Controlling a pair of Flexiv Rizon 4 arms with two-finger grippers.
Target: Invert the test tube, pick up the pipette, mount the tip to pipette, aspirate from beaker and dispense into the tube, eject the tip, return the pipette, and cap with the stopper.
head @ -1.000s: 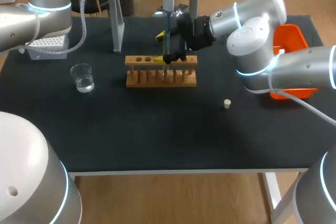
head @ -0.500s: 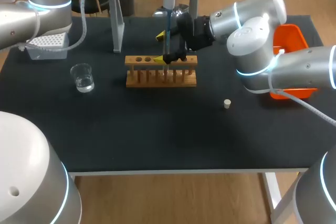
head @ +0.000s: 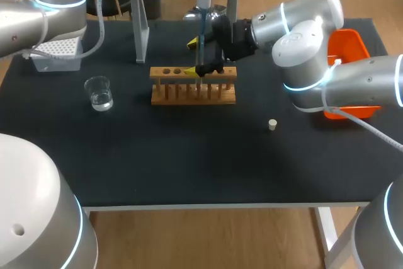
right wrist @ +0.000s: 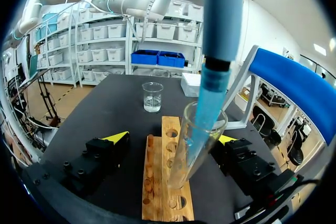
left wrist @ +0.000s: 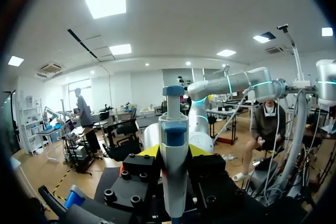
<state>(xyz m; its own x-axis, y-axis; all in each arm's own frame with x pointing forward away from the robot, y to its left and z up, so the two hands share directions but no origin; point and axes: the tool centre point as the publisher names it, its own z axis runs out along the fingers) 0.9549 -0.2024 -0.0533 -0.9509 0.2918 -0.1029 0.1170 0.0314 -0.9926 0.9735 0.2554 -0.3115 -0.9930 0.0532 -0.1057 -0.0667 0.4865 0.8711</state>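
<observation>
Over the wooden rack (head: pixel 193 92) at mid counter (head: pixel 189 155), the left end effector (left wrist: pixel 173 151) is clenched on the pipette (left wrist: pixel 174 145), held upright; its tip (right wrist: pixel 202 114) goes down into the mouth of the test tube (right wrist: pixel 186 161); tube leans mouth up, foot at the rack, between the spread fingers of the right end effector (right wrist: pixel 171 139), which is released, one finger clearly off the glass; beaker (head: pixel 99 92) with a little clear liquid stands left of rack, well apart; tip box (head: pixel 58 53) behind the beaker; stopper (head: pixel 272 125) lies right of rack, near; orange bin (head: pixel 352 42) at far right edge.
</observation>
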